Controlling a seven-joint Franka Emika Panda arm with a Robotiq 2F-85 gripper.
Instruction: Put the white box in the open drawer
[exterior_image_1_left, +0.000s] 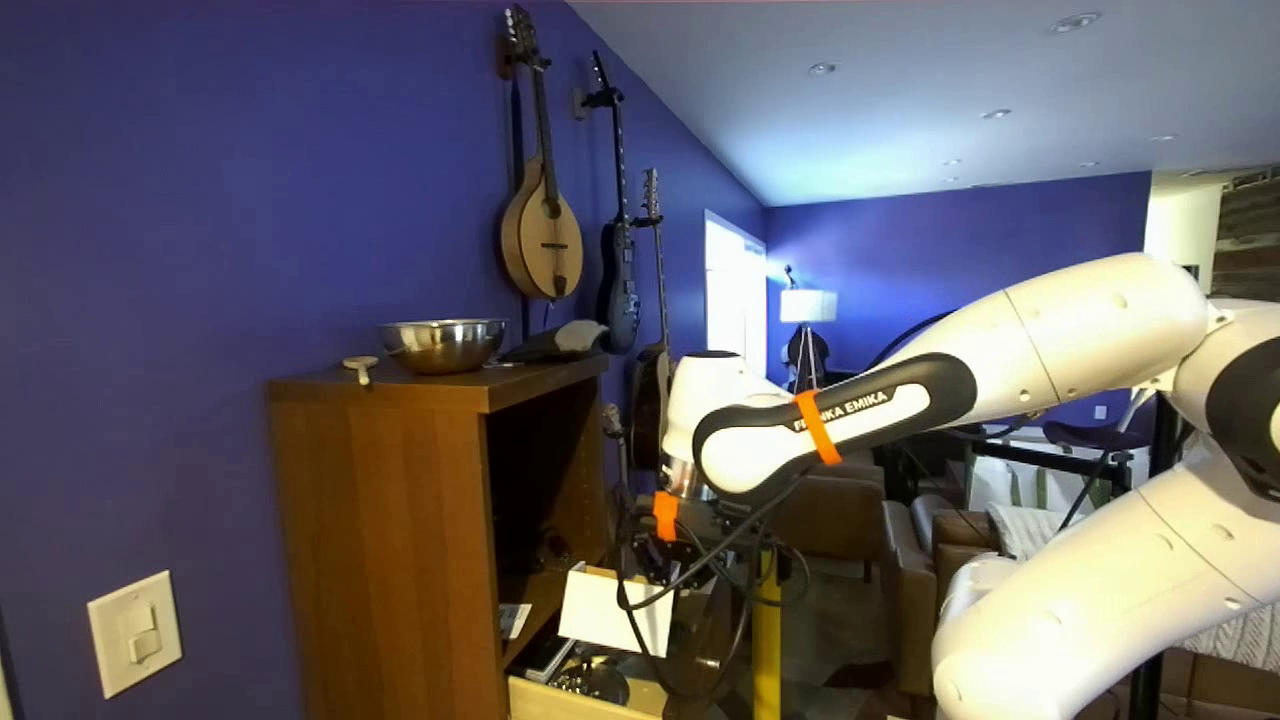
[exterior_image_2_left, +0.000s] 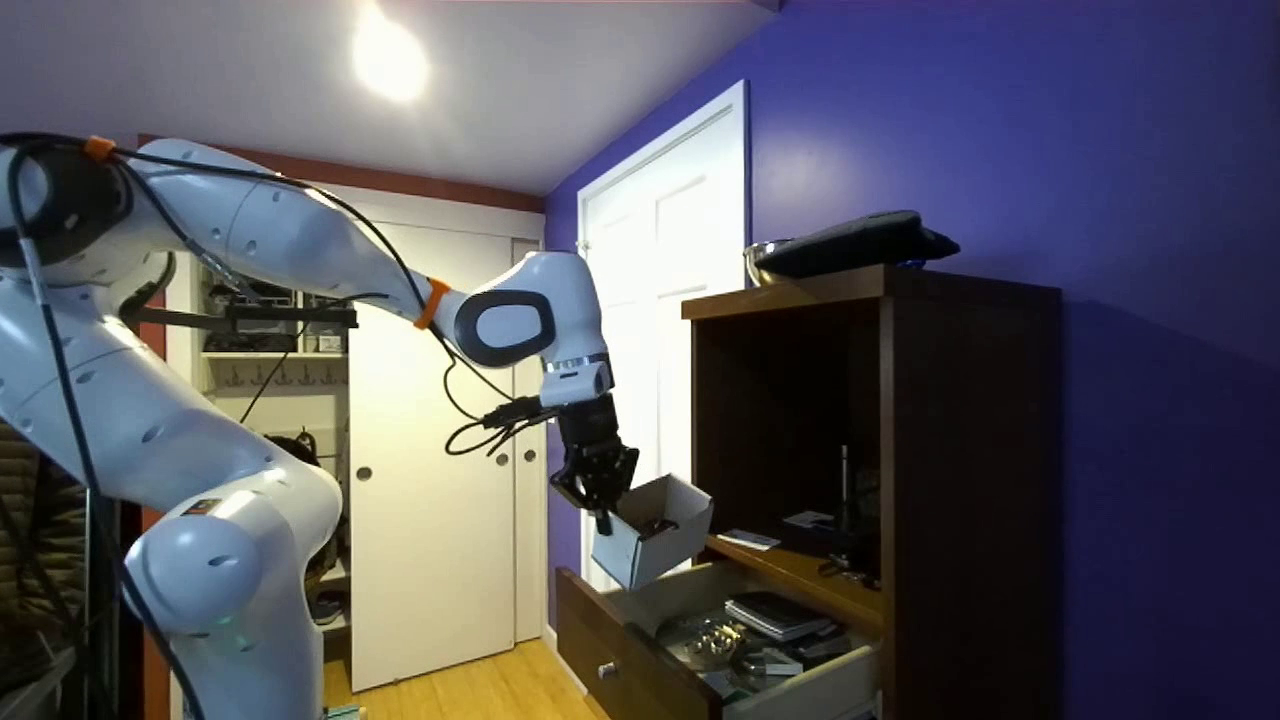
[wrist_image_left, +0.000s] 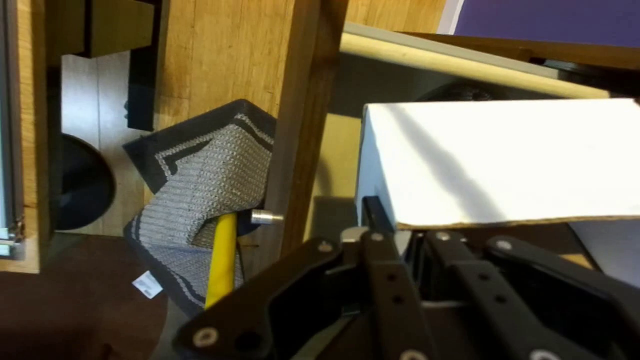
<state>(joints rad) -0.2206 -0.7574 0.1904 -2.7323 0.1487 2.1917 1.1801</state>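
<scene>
Box (exterior_image_2_left: 664, 548) tilted, one side between fingers (wrist_image_left: 383, 258), above drawer (exterior_image_2_left: 642, 662)

a box (exterior_image_2_left: 668, 547) is hanging from the gripper (exterior_image_2_left: 608, 503), over the open drawer (exterior_image_2_left: 642, 672) jutting from the cabinet (exterior_image_2_left: 970, 470). in an exterior view, a bowl (exterior_image_1_left: 442, 348) is resting atop the cabinet, stringed instruments (exterior_image_1_left: 542, 240) hanging on the wall (exterior_image_1_left: 250, 200) beyond.

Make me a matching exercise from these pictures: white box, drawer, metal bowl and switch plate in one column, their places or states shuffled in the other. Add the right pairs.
Column A
1. White box
2. Drawer
3. Metal bowl
4. Switch plate

Column B
a. Mounted on the blue-purple wall
b. Standing on top of the cabinet
c. Held tilted in the hand
d. Pulled open

Right pairs: 1-c; 2-d; 3-b; 4-a
</scene>
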